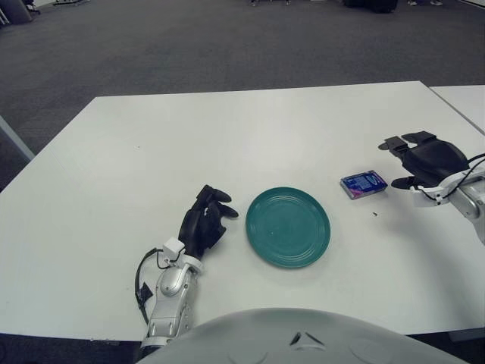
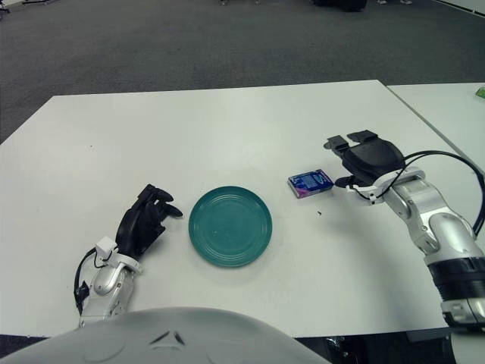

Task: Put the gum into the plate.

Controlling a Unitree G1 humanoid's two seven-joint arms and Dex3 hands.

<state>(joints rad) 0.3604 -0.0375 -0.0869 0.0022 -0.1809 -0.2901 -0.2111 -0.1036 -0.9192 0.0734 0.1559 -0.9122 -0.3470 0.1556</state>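
A small blue and purple gum pack lies flat on the white table, right of the empty teal plate. My right hand hovers just right of the gum, fingers spread and holding nothing, with a small gap to the pack. Left of the plate is my left hand, fingers curled, idle and empty.
The white table stretches far behind the plate. A tiny dark speck lies just in front of the gum. A second table's corner shows at the far right. Grey carpet lies beyond.
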